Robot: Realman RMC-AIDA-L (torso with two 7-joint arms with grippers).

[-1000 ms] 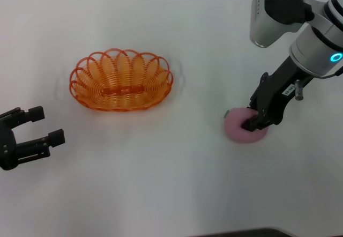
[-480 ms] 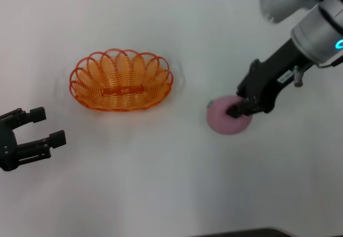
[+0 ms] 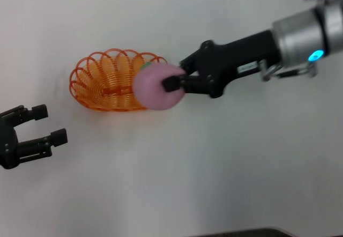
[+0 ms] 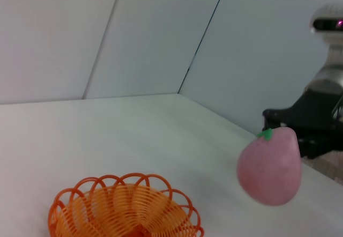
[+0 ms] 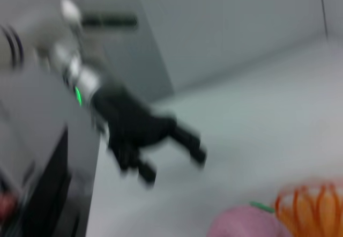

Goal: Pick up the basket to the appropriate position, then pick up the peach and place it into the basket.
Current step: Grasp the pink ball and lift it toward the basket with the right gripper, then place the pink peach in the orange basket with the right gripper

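Note:
The orange open-weave basket [image 3: 110, 81] sits on the white table at centre left; it also shows in the left wrist view [image 4: 126, 207] and the right wrist view [image 5: 316, 207]. My right gripper [image 3: 172, 82] is shut on the pink peach [image 3: 154, 87] and holds it in the air over the basket's right rim. The peach, with its green stem mark, shows in the left wrist view [image 4: 269, 166] and the right wrist view [image 5: 244, 223]. My left gripper [image 3: 47, 123] is open and empty at the table's left edge, apart from the basket.
The white table [image 3: 214, 167] carries nothing else in view. My right arm [image 3: 257, 49] reaches in from the upper right across the table. The left arm shows blurred in the right wrist view [image 5: 139, 135].
My right gripper has lifted the peach off the table and carried it left, from the right side to over the basket's right rim. The left gripper and basket have not moved.

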